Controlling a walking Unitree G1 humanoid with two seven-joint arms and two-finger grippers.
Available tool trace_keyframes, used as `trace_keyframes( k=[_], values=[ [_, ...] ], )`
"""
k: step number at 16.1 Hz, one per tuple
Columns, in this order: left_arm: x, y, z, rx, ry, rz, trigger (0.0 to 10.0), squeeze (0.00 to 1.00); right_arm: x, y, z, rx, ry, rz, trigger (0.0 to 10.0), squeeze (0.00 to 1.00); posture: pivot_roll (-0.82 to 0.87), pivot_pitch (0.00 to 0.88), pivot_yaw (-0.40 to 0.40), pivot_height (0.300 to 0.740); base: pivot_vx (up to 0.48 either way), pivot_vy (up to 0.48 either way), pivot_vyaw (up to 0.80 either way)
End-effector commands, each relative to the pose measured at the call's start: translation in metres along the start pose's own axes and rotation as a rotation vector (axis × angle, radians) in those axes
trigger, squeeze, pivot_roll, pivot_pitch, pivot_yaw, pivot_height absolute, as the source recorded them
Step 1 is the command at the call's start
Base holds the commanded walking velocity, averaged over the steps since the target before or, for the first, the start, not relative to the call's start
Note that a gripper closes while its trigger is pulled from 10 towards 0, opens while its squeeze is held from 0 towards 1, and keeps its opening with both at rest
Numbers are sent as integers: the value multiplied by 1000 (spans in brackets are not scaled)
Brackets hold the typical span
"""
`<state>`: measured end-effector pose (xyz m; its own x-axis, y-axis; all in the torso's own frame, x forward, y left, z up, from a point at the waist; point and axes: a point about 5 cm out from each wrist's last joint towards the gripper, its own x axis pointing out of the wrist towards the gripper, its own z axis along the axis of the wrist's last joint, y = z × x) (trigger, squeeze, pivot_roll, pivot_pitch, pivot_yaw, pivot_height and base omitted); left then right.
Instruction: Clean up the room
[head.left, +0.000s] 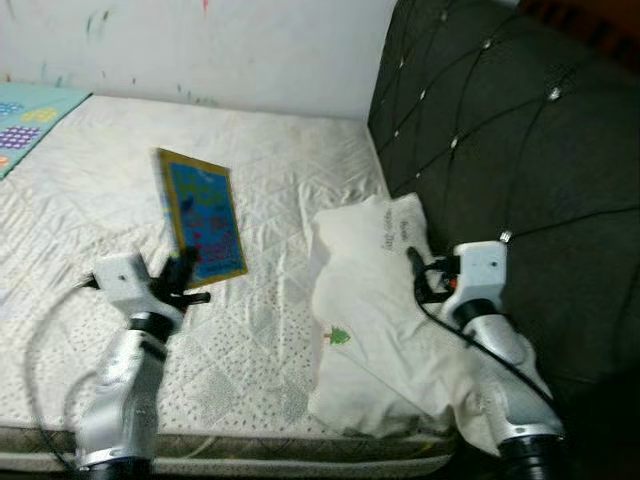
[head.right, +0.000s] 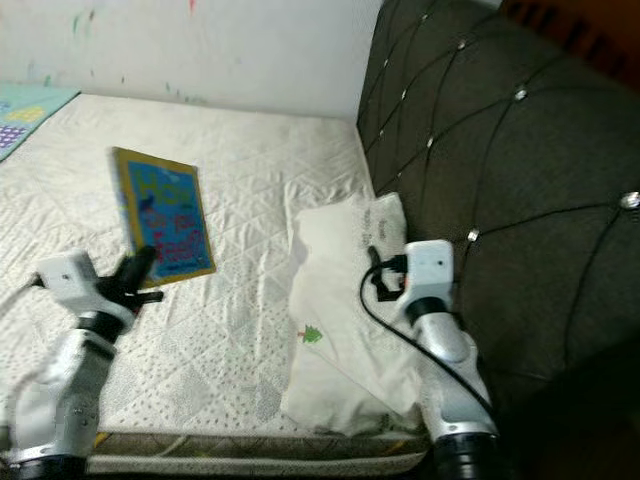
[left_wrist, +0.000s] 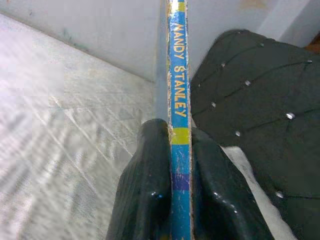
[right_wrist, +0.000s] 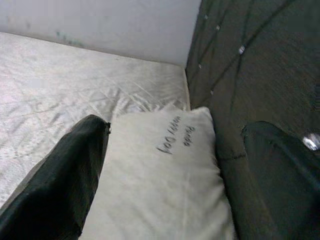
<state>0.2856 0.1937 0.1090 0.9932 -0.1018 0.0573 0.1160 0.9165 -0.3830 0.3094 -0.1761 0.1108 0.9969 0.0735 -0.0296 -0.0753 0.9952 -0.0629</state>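
A thin blue picture book (head.left: 205, 215) with a yellow border is held tilted up off the white quilted mattress (head.left: 270, 340). My left gripper (head.left: 185, 275) is shut on its lower corner. In the left wrist view the book's spine (left_wrist: 178, 75) is pinched between the two black fingers (left_wrist: 150, 180). A white pillow (head.left: 370, 300) with handwriting and a small green tree mark lies at the mattress's right side, against the headboard. My right gripper (right_wrist: 177, 127) is open over the pillow (right_wrist: 165, 190), one finger on each side of its top corner.
A dark tufted headboard (head.left: 520, 130) rises along the right. A pale wall (head.left: 250, 50) runs behind the mattress. A colourful play mat (head.left: 25, 120) lies at the far left corner. The mattress's front edge (head.left: 250, 445) is just below my arms.
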Motion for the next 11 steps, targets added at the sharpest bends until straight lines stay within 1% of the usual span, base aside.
trace_keyframes(
  k=[1,5,11],
  values=[
    [4,-6,4,1,-14,-22,10000,0,-1,-6,0,-9,0,-18,10000,0,-30,0,-74,740,0,0,0],
    [5,-4,6,-9,-17,-14,10000,0,-1,-5,0,-18,0,-11,10000,0,-29,0,-76,740,0,0,0],
    [5,-4,6,-12,-15,-17,10000,0,0,-5,1,-26,-5,-4,10000,0,-28,0,-78,740,0,436,0]
  ],
)
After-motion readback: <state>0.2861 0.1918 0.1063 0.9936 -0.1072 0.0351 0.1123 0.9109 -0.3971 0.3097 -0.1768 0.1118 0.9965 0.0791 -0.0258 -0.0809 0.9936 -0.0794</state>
